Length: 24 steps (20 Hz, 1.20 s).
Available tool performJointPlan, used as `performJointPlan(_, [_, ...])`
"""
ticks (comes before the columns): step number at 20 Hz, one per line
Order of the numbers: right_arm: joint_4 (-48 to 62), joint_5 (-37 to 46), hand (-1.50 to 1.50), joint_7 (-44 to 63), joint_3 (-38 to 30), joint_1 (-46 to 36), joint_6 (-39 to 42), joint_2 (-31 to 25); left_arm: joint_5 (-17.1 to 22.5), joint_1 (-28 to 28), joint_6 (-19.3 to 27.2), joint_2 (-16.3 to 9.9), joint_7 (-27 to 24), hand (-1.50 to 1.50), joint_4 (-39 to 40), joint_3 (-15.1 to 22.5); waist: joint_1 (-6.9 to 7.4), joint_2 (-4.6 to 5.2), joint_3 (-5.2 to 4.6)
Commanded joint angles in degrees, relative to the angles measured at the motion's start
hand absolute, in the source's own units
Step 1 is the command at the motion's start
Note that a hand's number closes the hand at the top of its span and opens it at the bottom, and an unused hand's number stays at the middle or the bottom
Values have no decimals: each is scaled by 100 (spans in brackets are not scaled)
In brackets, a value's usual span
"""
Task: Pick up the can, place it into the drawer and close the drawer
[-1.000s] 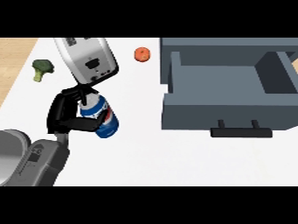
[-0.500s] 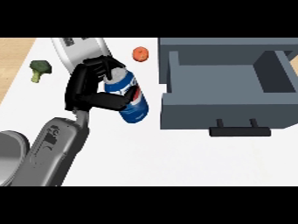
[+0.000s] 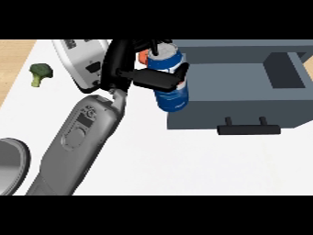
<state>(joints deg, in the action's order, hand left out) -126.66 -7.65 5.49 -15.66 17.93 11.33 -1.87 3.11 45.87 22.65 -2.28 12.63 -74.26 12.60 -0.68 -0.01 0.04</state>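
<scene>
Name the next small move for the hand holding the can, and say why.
Probably carry it a little further right before lowering. The left hand is curled round the blue can, which hangs over the open drawer's left wall rather than its hollow. Shifting right should centre the can over the hollow, so it can go down without catching that wall.

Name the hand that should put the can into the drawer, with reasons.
Left. The left hand is already curled round the can, held right at the left edge of the open drawer. No right hand shows in the head view.
</scene>
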Motion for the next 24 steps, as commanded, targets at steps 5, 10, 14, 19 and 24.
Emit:
performJointPlan(5, [236, -136, -150, -184, -220, -21, 184, -85, 256, 1452, 753, 224, 265, 150, 1004, 419, -89, 11, 0])
performJointPlan(10, [77, -37, -150, -95, -33, 110, 229, 70, 317, 2244, 591, 227, 273, 150, 1804, -29, -73, 13, -1])
performJointPlan(14, [193, -172, -150, -63, -279, 14, 275, -107, 621, 2902, 965, 228, 426, 150, 2370, 284, -134, 18, 2])
performJointPlan(19, [191, 30, -150, 159, -104, -451, 76, -106, 967, 3253, 857, 228, -115, 150, 3253, 286, -135, 40, 1])
performJointPlan(24, [573, 425, -150, -315, 92, -360, 48, 170, 1257, 3494, 944, 228, -286, 150, 3627, 579, -165, 47, 4])
